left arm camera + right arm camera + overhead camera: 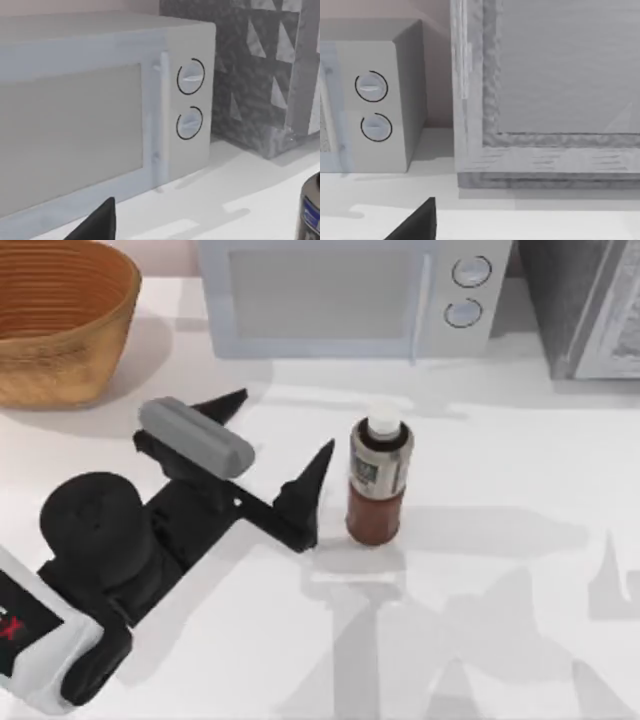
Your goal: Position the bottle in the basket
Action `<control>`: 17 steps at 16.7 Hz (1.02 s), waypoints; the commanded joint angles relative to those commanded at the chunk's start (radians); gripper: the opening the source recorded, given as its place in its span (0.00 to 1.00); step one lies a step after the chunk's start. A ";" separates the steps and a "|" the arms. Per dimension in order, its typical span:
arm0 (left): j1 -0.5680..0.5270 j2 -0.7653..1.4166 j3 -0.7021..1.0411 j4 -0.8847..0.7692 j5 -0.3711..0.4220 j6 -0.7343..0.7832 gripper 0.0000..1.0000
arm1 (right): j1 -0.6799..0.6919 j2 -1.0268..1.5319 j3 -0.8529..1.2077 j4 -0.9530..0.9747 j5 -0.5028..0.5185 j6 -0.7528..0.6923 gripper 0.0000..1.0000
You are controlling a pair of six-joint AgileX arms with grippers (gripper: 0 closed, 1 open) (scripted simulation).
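Upright, white-capped bottle (379, 483) — reddish-brown contents.

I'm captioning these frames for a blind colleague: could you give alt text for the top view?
The left arm's black two-finger gripper is held open above the white table, one fingertip just beside a small upright bottle with reddish-brown contents and a white cap. A tan woven wicker basket sits at the far left, a pale grey microwave behind.

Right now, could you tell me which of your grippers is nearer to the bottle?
The left. The left gripper is held open above the table just left of the upright bottle, one fingertip almost beside it. The right gripper is away from it, facing the large grey box to the right of the microwave.
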 joint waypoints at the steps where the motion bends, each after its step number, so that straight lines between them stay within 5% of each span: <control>1: -0.023 0.077 0.015 0.057 0.005 0.000 1.00 | 0.000 0.000 0.000 0.000 0.000 0.000 1.00; 7: -0.110 0.360 0.068 0.266 0.027 0.000 1.00 | 0.000 0.000 0.000 0.000 0.000 0.000 1.00; 17: -0.119 0.385 0.134 0.225 0.023 0.000 1.00 | 0.000 0.000 0.000 0.000 0.000 0.000 1.00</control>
